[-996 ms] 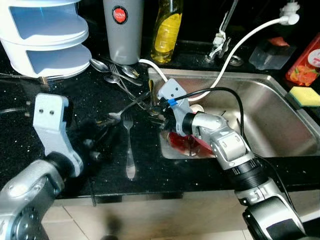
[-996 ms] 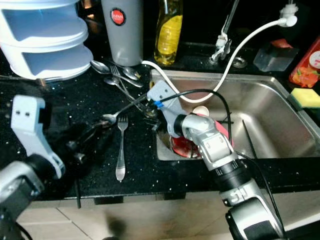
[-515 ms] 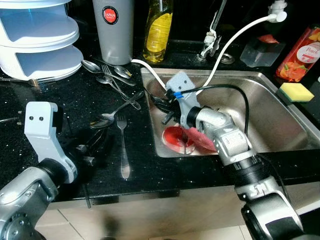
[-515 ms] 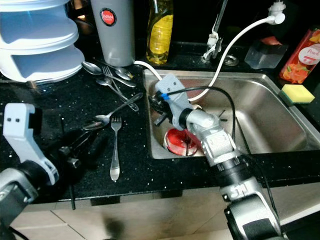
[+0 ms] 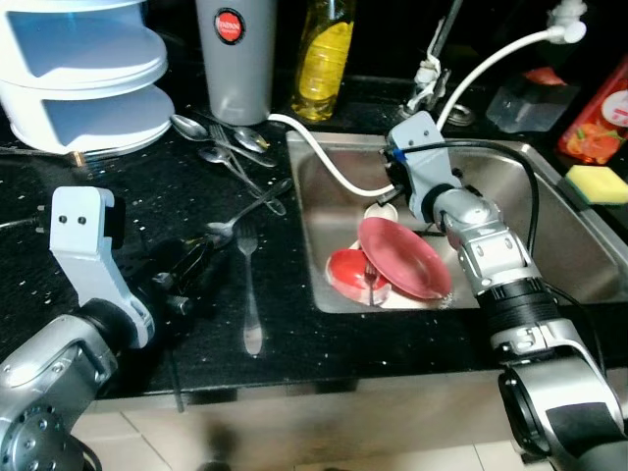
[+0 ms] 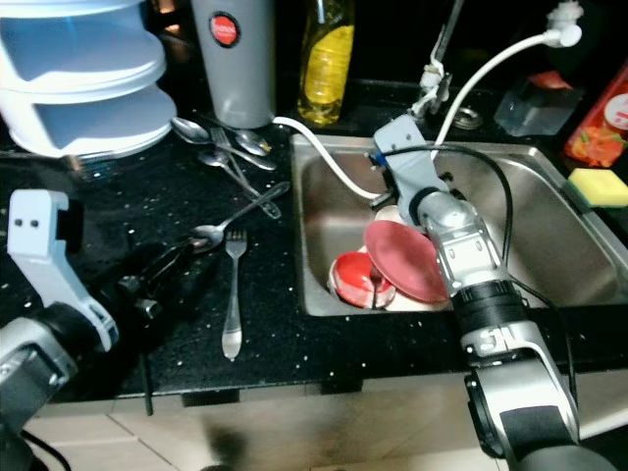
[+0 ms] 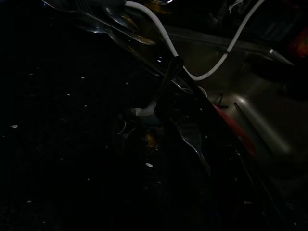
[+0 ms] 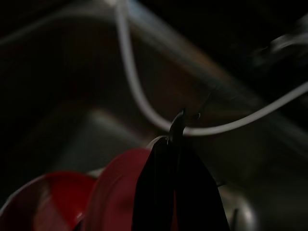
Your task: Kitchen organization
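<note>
1. Sink (image 5: 549, 211): steel basin set in my black counter (image 5: 147, 196).
2. Pink plate (image 5: 404, 257): tilted in the sink, overlapping a red bowl (image 5: 345, 272).
3. My right gripper (image 8: 177, 159): above the plate, fingers pressed together on its edge.
4. My left gripper (image 5: 196, 270): low over the counter; finger state I cannot tell.
5. Fork (image 5: 251, 294): flat on the counter just beside my left gripper.

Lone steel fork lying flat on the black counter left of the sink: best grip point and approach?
Grip the steel fork mid-handle, coming straight down from above. It lies flat, tines toward the back, its slim handle apart from the spoons, so fingers would likely straddle it across its width.
</note>
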`<state>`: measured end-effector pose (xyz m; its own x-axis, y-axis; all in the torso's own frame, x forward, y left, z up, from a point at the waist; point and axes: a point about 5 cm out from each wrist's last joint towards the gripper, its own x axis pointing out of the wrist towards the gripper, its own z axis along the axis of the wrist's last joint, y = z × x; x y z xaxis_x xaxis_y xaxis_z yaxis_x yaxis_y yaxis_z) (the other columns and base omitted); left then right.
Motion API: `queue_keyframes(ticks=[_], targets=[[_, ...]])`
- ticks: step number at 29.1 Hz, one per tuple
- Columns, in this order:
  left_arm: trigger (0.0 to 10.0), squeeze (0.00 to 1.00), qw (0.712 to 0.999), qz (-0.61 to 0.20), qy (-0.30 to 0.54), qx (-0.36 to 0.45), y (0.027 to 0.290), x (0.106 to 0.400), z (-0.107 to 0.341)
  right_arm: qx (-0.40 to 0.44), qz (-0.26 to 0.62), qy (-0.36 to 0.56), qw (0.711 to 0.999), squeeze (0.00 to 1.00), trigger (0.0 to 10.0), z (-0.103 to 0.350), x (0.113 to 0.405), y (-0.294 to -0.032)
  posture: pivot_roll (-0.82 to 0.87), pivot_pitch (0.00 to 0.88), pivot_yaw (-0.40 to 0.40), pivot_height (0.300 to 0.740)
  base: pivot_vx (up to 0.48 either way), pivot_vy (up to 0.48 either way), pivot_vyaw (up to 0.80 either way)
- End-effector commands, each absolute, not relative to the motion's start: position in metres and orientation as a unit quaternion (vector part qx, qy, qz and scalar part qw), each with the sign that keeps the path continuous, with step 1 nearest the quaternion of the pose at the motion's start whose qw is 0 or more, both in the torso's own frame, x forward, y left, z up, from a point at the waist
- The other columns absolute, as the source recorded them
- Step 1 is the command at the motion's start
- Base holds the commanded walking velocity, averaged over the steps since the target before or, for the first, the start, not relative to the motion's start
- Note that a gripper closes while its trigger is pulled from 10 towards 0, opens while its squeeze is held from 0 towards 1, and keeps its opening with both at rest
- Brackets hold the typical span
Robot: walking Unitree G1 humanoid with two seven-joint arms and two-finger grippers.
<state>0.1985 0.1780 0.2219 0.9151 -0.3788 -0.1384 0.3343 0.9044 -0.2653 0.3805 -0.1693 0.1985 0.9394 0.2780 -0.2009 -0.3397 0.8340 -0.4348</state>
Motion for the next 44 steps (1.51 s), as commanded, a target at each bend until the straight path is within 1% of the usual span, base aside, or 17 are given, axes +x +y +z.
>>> queue_keyframes(ticks=[1, 2, 3, 6, 7, 12, 15, 16, 18, 20, 21, 26, 27, 28, 33, 39, 44], targets=[[10.0, 0.00, 0.970, -0.189, 0.098, -0.116, 0.176, 0.199, 0.222, -0.233, 0.193, 0.099, 0.948, 0.00, 10.0, 0.185, 0.377, -0.166, 0.21, 0.009, -0.080, 0.740, 0.000, 0.000, 0.00], [10.0, 0.00, 0.970, -0.189, 0.098, -0.116, 0.176, 0.199, 0.222, -0.227, 0.203, 0.107, 0.946, 0.00, 10.0, 0.182, 0.375, -0.164, 0.21, 0.009, -0.080, 0.740, 0.000, 0.000, 0.00], [10.0, 0.00, 0.970, -0.189, 0.099, -0.116, 0.176, 0.199, 0.222, -0.223, 0.210, 0.110, 0.946, 1.00, 10.0, 0.179, 0.375, -0.162, 0.21, 0.008, -0.083, 0.740, 0.000, 0.000, 0.00], [10.0, 0.00, 0.970, -0.188, 0.100, -0.116, 0.175, 0.199, 0.222, -0.192, 0.211, 0.103, 0.953, 1.00, 10.0, 0.183, 0.376, -0.160, 0.22, 0.009, -0.083, 0.740, 0.000, 0.000, 0.00], [10.0, 0.00, 0.970, -0.189, 0.100, -0.116, 0.175, 0.199, 0.222, -0.173, 0.207, 0.093, 0.958, 0.00, 10.0, 0.189, 0.378, -0.160, 0.22, 0.009, -0.083, 0.740, 0.000, 0.000, 0.00], [10.0, 0.00, 0.970, -0.189, 0.102, -0.116, 0.175, 0.199, 0.221, -0.133, 0.205, 0.058, 0.968, 0.00, 10.0, 0.207, 0.383, -0.160, 0.22, 0.010, -0.081, 0.740, 0.000, 0.000, 0.00], [10.0, 0.00, 0.970, -0.190, 0.102, -0.116, 0.174, 0.199, 0.221, -0.088, 0.269, 0.006, 0.959, 0.00, 10.0, 0.231, 0.376, -0.145, 0.22, 0.009, -0.078, 0.740, 0.000, 0.000, 0.00], [10.0, 0.00, 0.969, -0.192, 0.101, -0.116, 0.174, 0.199, 0.222, -0.069, 0.312, -0.009, 0.948, 0.00, 10.0, 0.239, 0.369, -0.135, 0.21, 0.009, -0.077, 0.740, 0.000, 0.000, 0.00], [10.0, 0.00, 0.969, -0.195, 0.098, -0.115, 0.173, 0.199, 0.222, -0.065, 0.437, -0.016, 0.897, 0.00, 10.0, 0.242, 0.344, -0.109, 0.21, 0.008, -0.076, 0.740, 0.000, 0.000, 0.00], [10.0, 0.00, 0.969, -0.196, 0.097, -0.114, 0.173, 0.199, 0.223, -0.070, 0.471, -0.015, 0.879, 0.00, 10.0, 0.242, 0.336, -0.102, 0.21, 0.007, -0.075, 0.740, 0.000, 0.000, 0.00], [10.0, 0.00, 0.972, -0.185, 0.094, -0.108, 0.178, 0.199, 0.224, -0.088, 0.521, -0.007, 0.849, 0.00, 10.0, 0.235, 0.321, -0.087, 0.21, 0.007, -0.074, 0.740, 0.000, 0.000, 0.00], [10.0, 0.00, 0.987, -0.106, 0.075, -0.092, 0.202, 0.206, 0.229, -0.075, 0.563, 0.007, 0.823, 0.00, 10.0, 0.226, 0.308, -0.065, 0.22, 0.010, -0.079, 0.740, 0.000, 0.000, 0.00], [10.0, 0.00, 0.987, -0.106, 0.075, -0.092, 0.202, 0.206, 0.229, -0.075, 0.563, 0.007, 0.823, 0.00, 10.0, 0.226, 0.308, -0.065, 0.22, 0.010, -0.079, 0.740, 0.000, 0.000, 0.00], [10.0, 0.00, 0.993, -0.036, 0.055, -0.095, 0.224, 0.211, 0.237, -0.065, 0.562, 0.019, 0.825, 0.00, 10.0, 0.223, 0.308, -0.053, 0.22, 0.016, -0.081, 0.740, 0.000, 0.000, 0.00], [10.0, 0.00, 0.994, 0.028, 0.024, -0.101, 0.253, 0.210, 0.251, -0.039, 0.547, 0.048, 0.835, 0.00, 10.0, 0.217, 0.308, -0.030, 0.23, 0.020, -0.086, 0.740, 0.000, 0.000, 0.00], [10.0, 0.00, 0.996, -0.039, 0.034, -0.067, 0.245, 0.199, 0.254, -0.032, 0.548, 0.064, 0.833, 0.00, 10.0, 0.215, 0.301, -0.014, 0.24, 0.022, -0.089, 0.740, 0.000, 0.000, 0.00], [10.0, 0.00, 0.993, -0.097, 0.055, -0.050, 0.225, 0.194, 0.244, -0.081, 0.519, 0.084, 0.847, 0.00, 10.0, 0.204, 0.301, -0.014, 0.24, 0.028, -0.096, 0.740, 0.000, 0.000, 0.00]])
